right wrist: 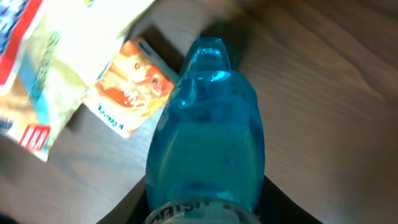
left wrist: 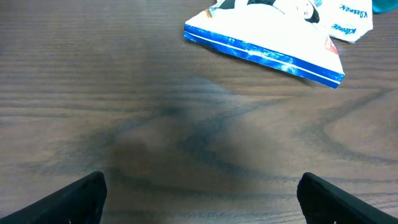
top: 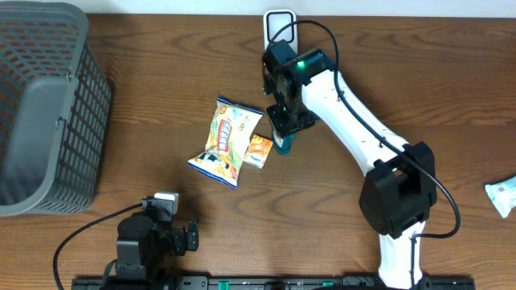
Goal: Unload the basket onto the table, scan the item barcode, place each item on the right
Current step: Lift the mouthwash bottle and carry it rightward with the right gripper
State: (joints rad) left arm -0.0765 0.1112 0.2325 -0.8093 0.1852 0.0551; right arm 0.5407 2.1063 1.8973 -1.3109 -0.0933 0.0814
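Note:
A clear blue bottle (right wrist: 208, 130) is upright over the wooden table, its narrow end pointing away from the right wrist camera. My right gripper (right wrist: 205, 199) is part open around its wide end, one black finger at each side. From overhead the right gripper (top: 284, 121) hangs over the bottle (top: 280, 145), hiding most of it. A white device (top: 279, 24), possibly the scanner, stands at the table's far edge behind the arm. My left gripper (left wrist: 202, 186) stands wide open near the front edge with only bare wood between its fingers.
A yellow and blue snack bag (top: 227, 141) and a small orange packet (top: 259, 151) lie just left of the bottle. A grey mesh basket (top: 40, 113) fills the far left. A white packet (top: 504, 193) lies at the right edge.

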